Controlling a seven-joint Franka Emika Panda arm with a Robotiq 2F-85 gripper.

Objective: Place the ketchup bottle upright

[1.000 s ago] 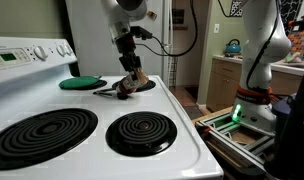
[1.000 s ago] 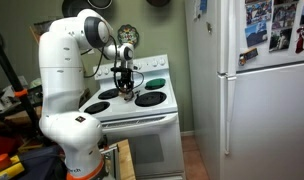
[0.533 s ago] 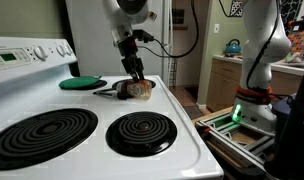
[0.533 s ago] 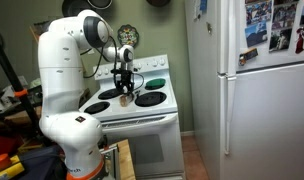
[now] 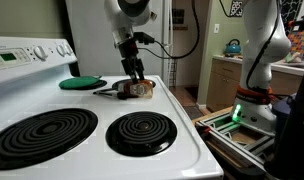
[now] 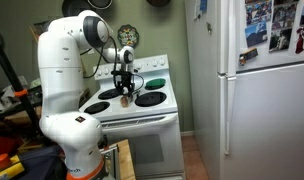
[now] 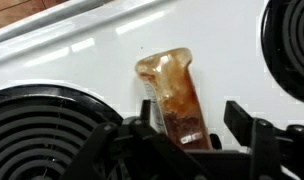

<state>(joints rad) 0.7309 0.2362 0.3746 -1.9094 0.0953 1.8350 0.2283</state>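
Toward the far edge of the stove top (image 5: 92, 106) in an exterior view, a flat green disc (image 5: 82, 82) sits furthest left. A black utensil (image 5: 106, 91) lies just right of it. Right of that, near the far right corner, the ketchup bottle (image 5: 141, 89) lies on its side on the white enamel.

The gripper (image 5: 138, 79) hangs directly over the bottle, so the bottle is straight below it rather than off to one side. The wrist view shows this most clearly. Between a coil burner (image 7: 42, 135) at the left and another (image 7: 292, 30) at the upper right, the bottle (image 7: 175, 95) lies flat. Its long axis runs up the picture, away from the gripper (image 7: 192, 135), and leans slightly. The darker, labelled end of the bottle lies between the fingers (image 7: 242, 118), which are spread apart to either side of it. The left finger is close against the bottle, and white stove shows between the bottle and the right finger. The jaws therefore cross the bottle's axis and are not yet pinching it. I cannot tell which end carries the cap.

The arm comes down from high above, with the forearm steep and the wrist pointing almost straight down at the stove. The gripper (image 6: 123, 90) sits low, just above the bottle (image 6: 125, 99).
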